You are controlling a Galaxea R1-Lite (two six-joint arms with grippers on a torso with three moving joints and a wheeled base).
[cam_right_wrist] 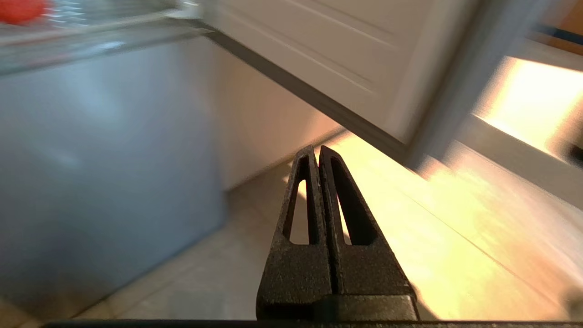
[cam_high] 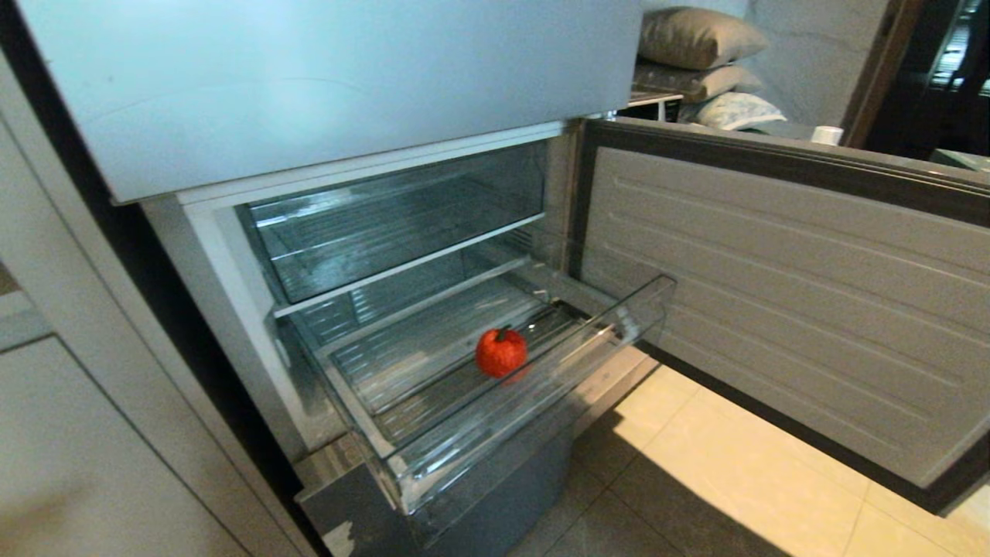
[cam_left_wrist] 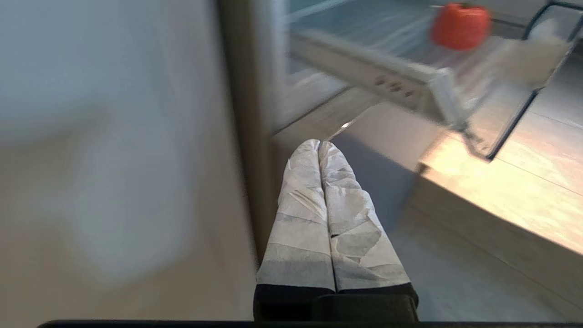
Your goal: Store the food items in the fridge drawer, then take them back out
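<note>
Looking down from the head view: fridge with its lower compartment open, door (cam_high: 781, 294) swung out to the right, ribbed inner liner facing the camera. Upper door panel (cam_high: 325, 85) shut, silver-grey, filling the top of the view.

Two clear drawers inside the compartment. Taller clear drawer (cam_high: 394, 224) sits pushed in, far and above. Below it the shallow fridge drawer (cam_high: 534, 387) is pulled out toward the camera, its transparent front wall standing over the tiled floor (cam_high: 727, 464).

One red food item (cam_high: 501, 353) lies on the ribbed floor of the shallow drawer, toward its near right part, just behind the front wall. Small dark stem on top. Only this one piece is visible in any view.

Neither arm appears in the head view.

Left gripper (cam_left_wrist: 319, 145): fingers wrapped in pale tape, pressed together with no gap, holding nothing. It hangs low beside the fridge's left edge, well apart from the drawer; red piece seen above and beyond it through the drawer's clear wall.

Right gripper (cam_right_wrist: 316, 149): black slotted fingers, tips closed against each other, holding nothing. It hangs low over the sunlit tiles, below the open door's lower edge, grey lower fridge panel (cam_right_wrist: 104, 159) to one side.

Pillows (cam_high: 700, 39) stacked in the far background, right of the fridge top.
</note>
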